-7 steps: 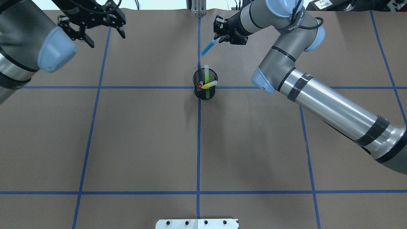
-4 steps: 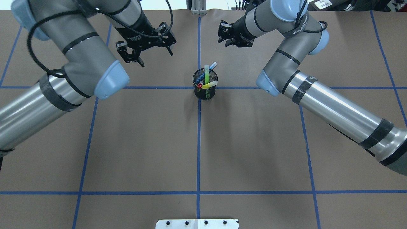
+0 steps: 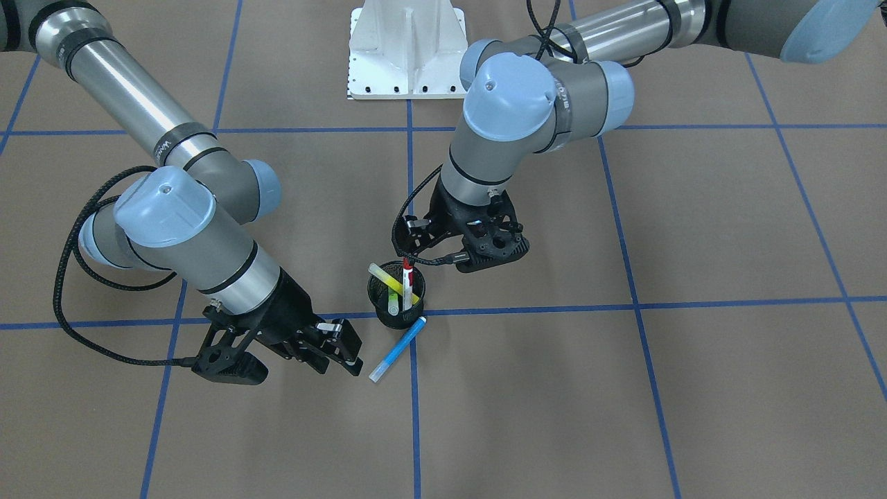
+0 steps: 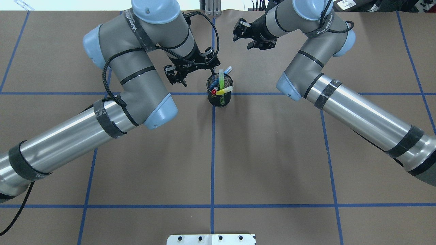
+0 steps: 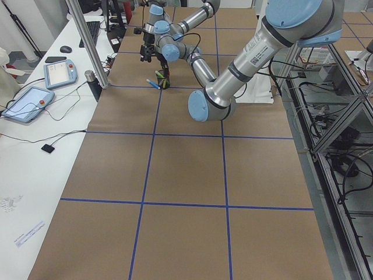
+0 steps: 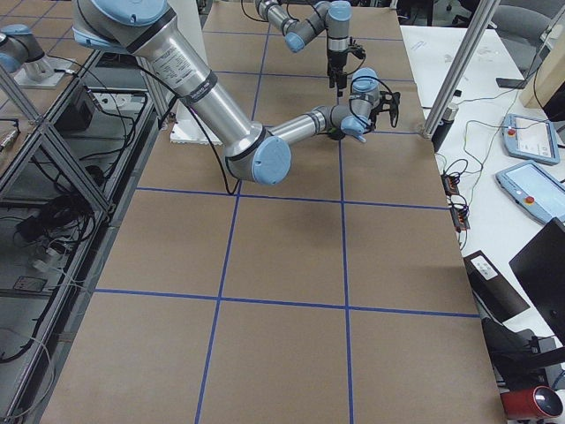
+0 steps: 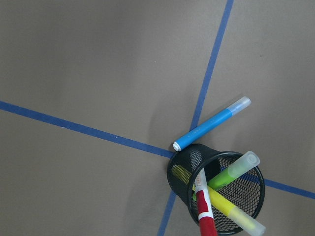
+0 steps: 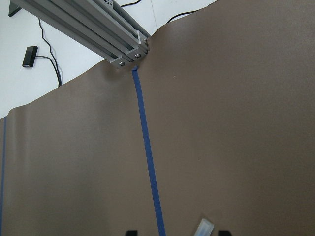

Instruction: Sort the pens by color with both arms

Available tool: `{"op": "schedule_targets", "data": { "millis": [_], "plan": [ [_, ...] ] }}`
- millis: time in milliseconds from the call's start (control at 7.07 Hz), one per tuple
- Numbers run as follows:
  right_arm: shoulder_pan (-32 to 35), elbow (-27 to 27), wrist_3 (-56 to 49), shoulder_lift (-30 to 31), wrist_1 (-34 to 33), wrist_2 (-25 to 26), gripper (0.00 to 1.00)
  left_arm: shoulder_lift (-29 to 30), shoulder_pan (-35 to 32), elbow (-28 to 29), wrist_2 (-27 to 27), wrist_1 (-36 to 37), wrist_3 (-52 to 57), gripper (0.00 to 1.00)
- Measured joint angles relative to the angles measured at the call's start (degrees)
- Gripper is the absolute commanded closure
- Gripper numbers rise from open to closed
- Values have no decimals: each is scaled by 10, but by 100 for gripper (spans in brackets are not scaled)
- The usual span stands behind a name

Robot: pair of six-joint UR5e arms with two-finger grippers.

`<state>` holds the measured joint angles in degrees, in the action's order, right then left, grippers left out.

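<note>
The black fingers of the left gripper [image 4: 198, 77] are seen spread and empty just beside the black mesh cup [image 4: 220, 100]. Those of the right gripper [image 4: 243, 41] are likewise parted, with nothing held. The slim blue highlighter [image 3: 397, 350], translucent-capped, is laid flat on the brown paper [image 3: 624, 388] against the cup. The green highlighter [image 4: 221, 80], yellow highlighter [image 4: 224, 91] and red-capped marker [image 3: 407, 277] are propped slanted inside.

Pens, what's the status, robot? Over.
Left tool, right tool open, empty. Blue pen on table beside cup. Green pen, yellow pen, red pen in cup.

Possibly "WANJEED" on arm strap [image 4: 321, 26]
</note>
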<state>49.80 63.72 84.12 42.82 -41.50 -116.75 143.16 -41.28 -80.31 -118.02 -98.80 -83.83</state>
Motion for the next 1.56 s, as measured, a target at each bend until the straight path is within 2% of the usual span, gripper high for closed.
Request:
{"op": "schedule_targets", "data": {
  "millis": [141, 283, 424, 566, 848, 1272, 1555],
  "plan": [
    [7, 0, 3, 1, -2, -16, 12, 16, 9, 23, 13, -8, -8, 5],
    [23, 2, 8, 6, -16, -53, 5, 27, 19, 38, 21, -10, -12, 11],
    [40, 13, 10, 18, -51, -97, 2, 31, 31, 47, 33, -10, -13, 17],
    [52, 37, 11, 32, -104, -130, 1, 33, 41, 52, 45, -10, -13, 24],
    [65, 100, 10, 65, -212, -160, 1, 33, 47, 52, 52, -10, -9, 41],
    [87, 202, 8, 142, -307, -185, 0, 31, 47, 51, 55, -8, 11, 52],
    [91, 251, -7, 190, -342, -178, 0, 29, 47, 49, 56, -7, 23, 65]
  ]
}}
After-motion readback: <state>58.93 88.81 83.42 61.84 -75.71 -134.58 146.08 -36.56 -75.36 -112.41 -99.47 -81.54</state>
